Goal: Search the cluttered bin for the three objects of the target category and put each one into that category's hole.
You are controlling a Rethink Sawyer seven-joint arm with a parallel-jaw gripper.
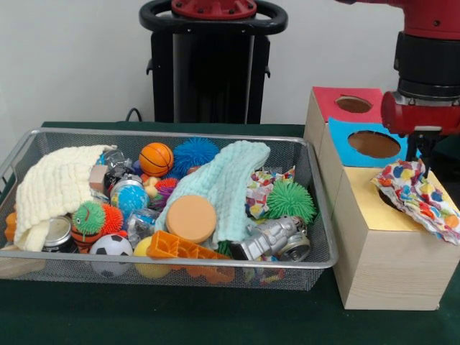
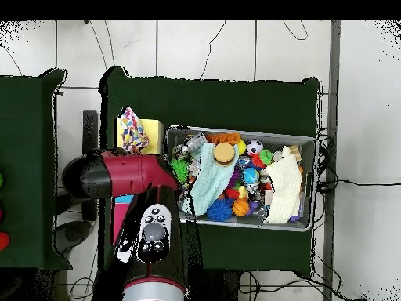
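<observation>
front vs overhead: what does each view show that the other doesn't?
Front only: the red and blue box tops with their round holes, the silver robot toy at the basket's near edge, and the orange disc from the side.

Overhead only: the arm's long red and black body covering those red and blue tops, plus the floor tiles and cables around the table.

Both: the wire basket full of toys, the mint cloth, the cream cloth, and the multicoloured cloth on the yellow box top.
</observation>
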